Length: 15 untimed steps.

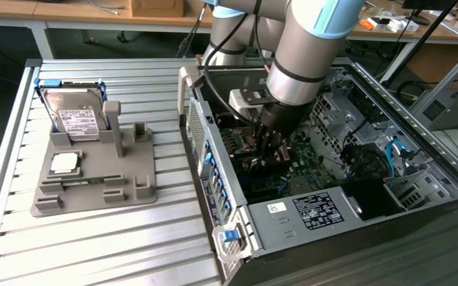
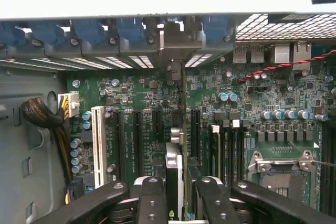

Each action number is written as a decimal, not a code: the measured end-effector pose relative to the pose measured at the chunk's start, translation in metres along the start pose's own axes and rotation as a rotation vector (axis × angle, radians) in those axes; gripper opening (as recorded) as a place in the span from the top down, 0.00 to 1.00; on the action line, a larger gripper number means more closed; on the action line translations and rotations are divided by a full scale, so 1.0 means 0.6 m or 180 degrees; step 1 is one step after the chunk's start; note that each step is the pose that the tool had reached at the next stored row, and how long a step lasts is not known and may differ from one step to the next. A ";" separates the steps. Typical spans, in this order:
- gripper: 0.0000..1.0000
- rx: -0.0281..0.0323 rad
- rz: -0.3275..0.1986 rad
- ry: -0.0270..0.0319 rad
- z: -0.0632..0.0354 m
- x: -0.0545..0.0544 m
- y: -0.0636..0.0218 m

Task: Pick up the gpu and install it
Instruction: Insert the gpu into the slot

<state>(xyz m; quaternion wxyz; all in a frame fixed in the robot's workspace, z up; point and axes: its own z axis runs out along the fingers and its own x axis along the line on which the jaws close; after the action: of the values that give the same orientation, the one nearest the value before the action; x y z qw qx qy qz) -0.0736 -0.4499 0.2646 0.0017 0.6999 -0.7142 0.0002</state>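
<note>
The arm reaches down into the open computer case (image 1: 348, 173), which lies on its side at the exterior view's right on the slatted metal desk (image 1: 93, 244). The end effector (image 2: 176, 187) sits low over the green motherboard (image 2: 136, 108), and its black fingers (image 2: 152, 198) are pinching the gpu (image 2: 174, 169), which stands on edge between them, seen end-on as a thin card with a silver edge. The card lines up with the row of long dark expansion slots (image 2: 137, 140) beside the white slot (image 2: 98, 145), its far end reaching toward the metal bracket area (image 2: 176, 40) at the case's rear wall with the blue latches. Whether the card is fully seated cannot be told.

At the exterior view's left, a grey parts holder (image 1: 93, 179) rests on the desk, carrying the hard drive (image 1: 76, 116) upright at its far end and the small square CPU chip (image 1: 64, 164) lying flat nearer.
</note>
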 end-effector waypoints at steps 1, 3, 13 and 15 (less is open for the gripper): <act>0.73 0.0000 0.0000 0.0001 0.001 0.000 0.000; 0.73 0.0000 0.0000 0.0001 0.002 0.000 0.000; 0.73 0.0000 0.0000 0.0001 0.006 -0.003 0.000; 0.73 0.0000 0.0000 0.0001 0.006 -0.003 0.000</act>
<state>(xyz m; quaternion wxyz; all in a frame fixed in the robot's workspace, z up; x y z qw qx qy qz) -0.0736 -0.4481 0.2608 0.0019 0.7000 -0.7142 0.0003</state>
